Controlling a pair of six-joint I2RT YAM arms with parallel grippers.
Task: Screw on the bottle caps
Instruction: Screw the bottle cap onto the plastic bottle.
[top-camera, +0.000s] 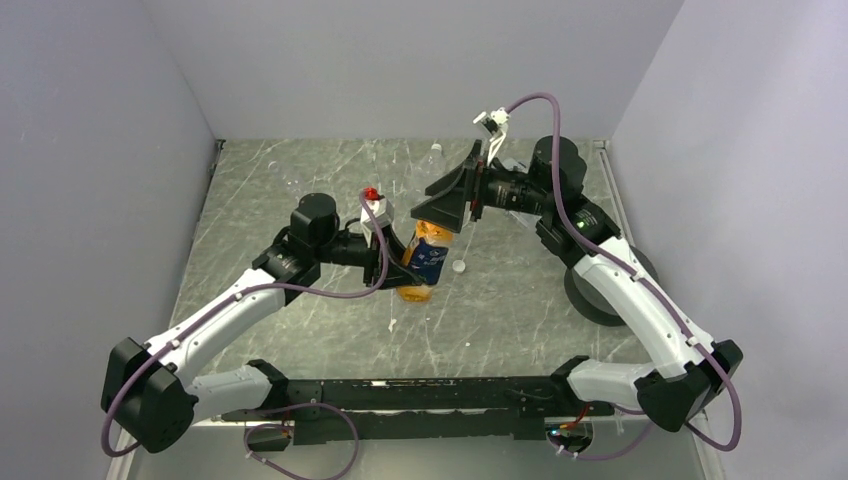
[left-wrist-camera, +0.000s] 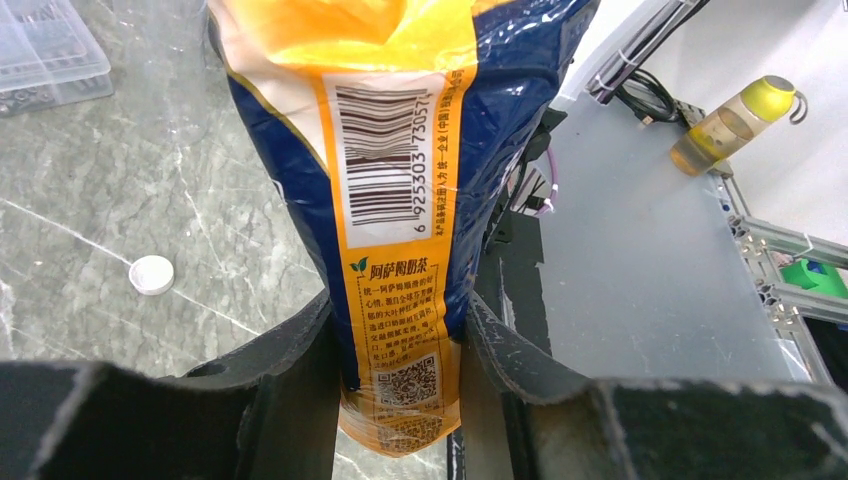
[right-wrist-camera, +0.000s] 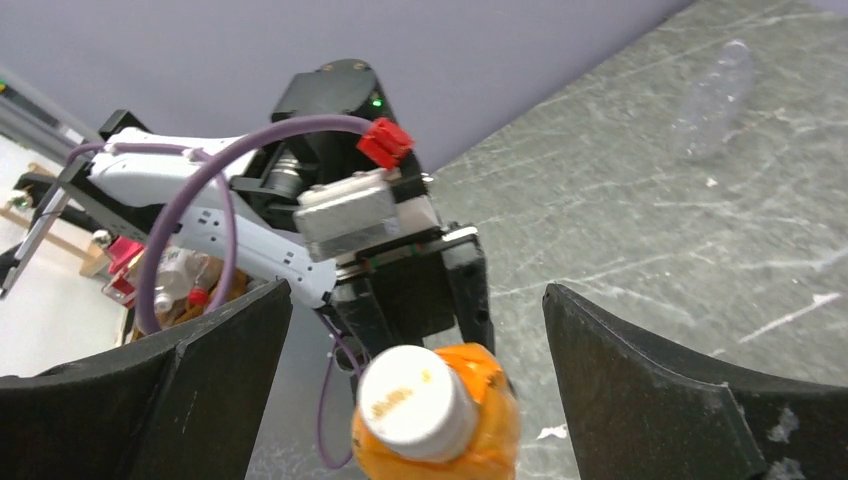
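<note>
The orange bottle (top-camera: 426, 265) with a dark blue label is held tilted above the middle of the table. My left gripper (top-camera: 386, 262) is shut on its body; in the left wrist view the fingers clamp the label on both sides of the bottle (left-wrist-camera: 400, 180). A white cap (right-wrist-camera: 415, 402) sits on its neck. My right gripper (top-camera: 447, 212) hovers just above the top, jaws wide open on either side of the cap without touching it (right-wrist-camera: 417, 300). A loose white cap (top-camera: 458, 267) lies on the table right of the bottle, but left of it in the left wrist view (left-wrist-camera: 152, 274).
A clear plastic bottle (right-wrist-camera: 712, 92) lies on the marble toward the back. A flat clear box (left-wrist-camera: 45, 50) lies beyond the loose cap. A large black disc (top-camera: 598, 295) sits behind my right arm. A small white scrap (top-camera: 393, 324) lies nearer the front.
</note>
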